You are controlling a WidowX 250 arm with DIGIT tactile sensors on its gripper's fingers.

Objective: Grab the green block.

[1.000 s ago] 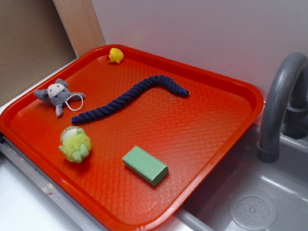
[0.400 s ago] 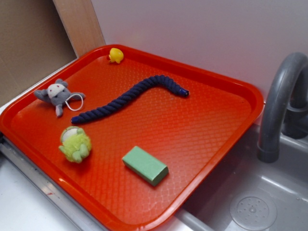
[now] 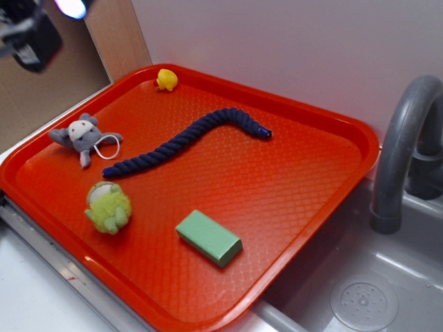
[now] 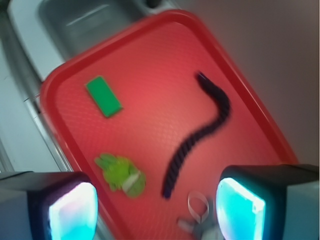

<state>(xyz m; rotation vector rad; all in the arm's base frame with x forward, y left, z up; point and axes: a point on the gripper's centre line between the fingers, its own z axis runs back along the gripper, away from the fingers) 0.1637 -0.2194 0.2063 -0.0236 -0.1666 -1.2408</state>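
Exterior: green block (image 3: 208, 237) lies flat near front edge of red tray (image 3: 304, 200), right of yellow-green plush (image 3: 107, 207); hand (image 3: 31, 31) blurred at top left corner. Wrist: hand (image 4: 157, 210) open, empty, high above tray; block (image 4: 103, 96) well apart.

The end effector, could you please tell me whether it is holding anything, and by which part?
Nothing is held. The end effector is open and empty above the tray; the green block lies untouched.

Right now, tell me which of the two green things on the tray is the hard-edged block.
The green block, flat, matte and rectangular, nearest the sink. The yellow-green plush toy beside it is fuzzy and rounded.
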